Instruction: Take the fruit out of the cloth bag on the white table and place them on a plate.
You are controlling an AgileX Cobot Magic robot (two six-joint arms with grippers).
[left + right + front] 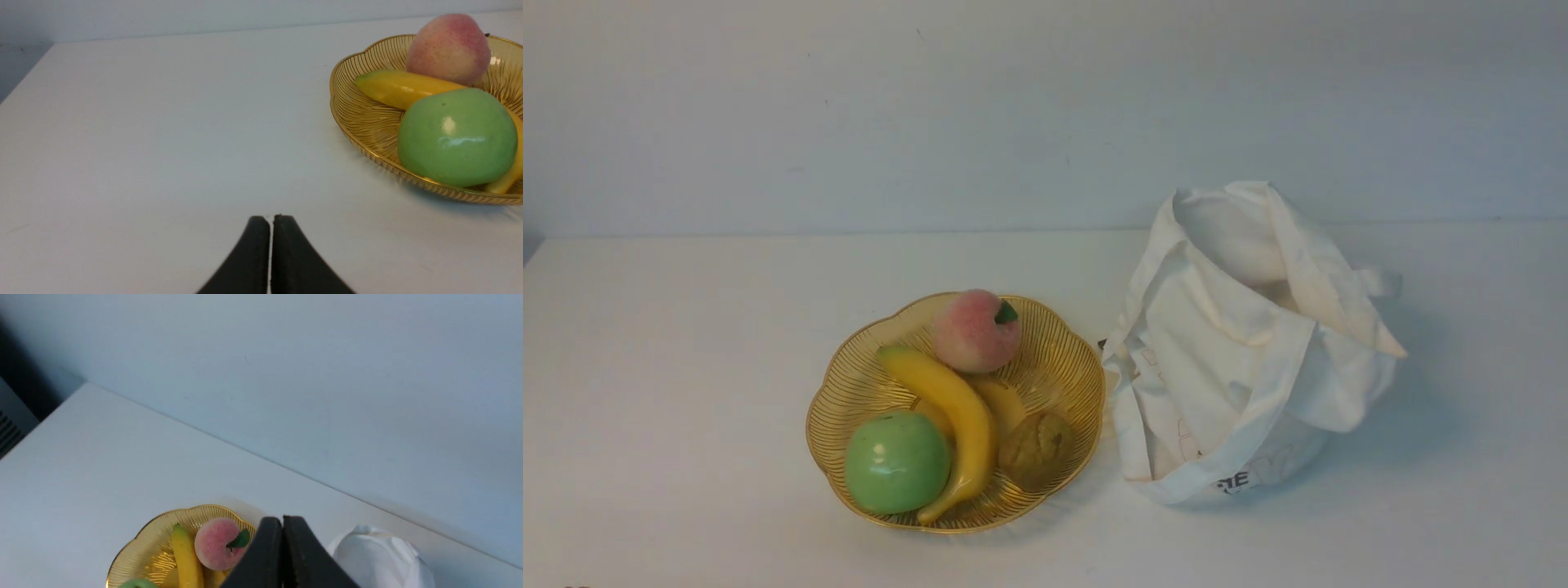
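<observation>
A pink peach (974,330) lies at the far side of the golden scalloped plate (849,390) on the white table (686,327). It shows also in the left wrist view as the peach (448,49) on the plate (367,118), and in the right wrist view as the peach (215,543) on the plate (153,547). The white cloth bag (1250,343) slumps to the right of the plate, its mouth open upward; its inside is hidden. My left gripper (271,218) is shut and empty, low over the table, left of the plate. My right gripper (282,519) is shut and empty, raised high above the table.
On the plate also lie a green apple (897,461), a yellow banana (952,416) and a brownish lumpy fruit (1036,447). The bag (380,555) shows beside the right fingers. A pale wall stands behind the table. Neither arm appears in the front view.
</observation>
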